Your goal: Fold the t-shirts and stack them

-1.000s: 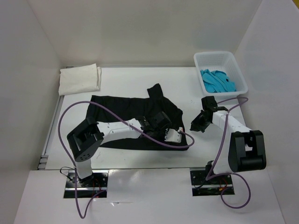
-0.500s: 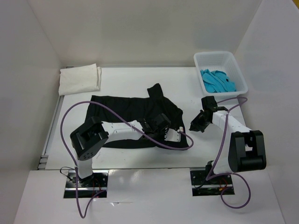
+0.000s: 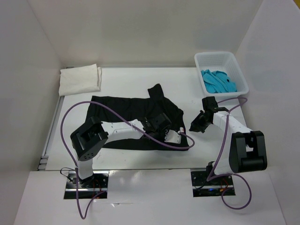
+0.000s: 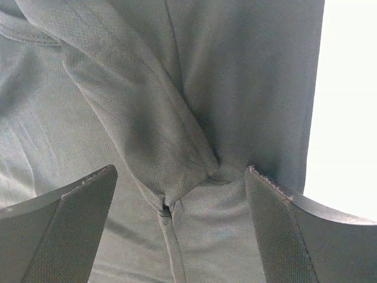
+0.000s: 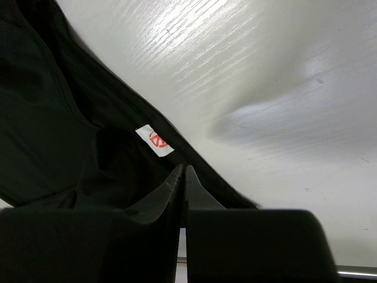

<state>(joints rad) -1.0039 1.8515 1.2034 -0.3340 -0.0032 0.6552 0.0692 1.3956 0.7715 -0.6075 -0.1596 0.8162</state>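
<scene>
I have the black shirt (image 3: 126, 110) lying spread on the tabletop (image 3: 140, 79), about in the middle and a little to the left, with one sleeve poking toward the far side. My left arm reaches in from the near left, across the shirt's near edge. The left hand (image 4: 181, 170) is over the near right part of the shirt, its fingers (image 4: 70, 218) spread wide and gripping nothing.

Through the left wrist camera I see the cloth right under that hand. A rumpled ridge runs down from the upper left and ends in a pucker between the two fingers, where a seam starts. The shirt's edge shows on the right of that view, with bare tabletop beyond it.

My right hand (image 5: 181, 169) is just off the shirt's right edge, fingers pressed together, and I see nothing caught between them. Its wrist camera looks along the shirt's border, where a small white label (image 5: 155, 140) with a red mark lies on the dark cloth close to the fingertips. From above, that hand sits beside the shirt, apart from the left one.

The cream shirt (image 3: 79, 79) is folded in the far left corner of the tabletop, by the side wall and well apart from the black one. The turquoise shirt (image 3: 218, 81) lies bunched in the white basket (image 3: 220, 56) at the far right.
</scene>
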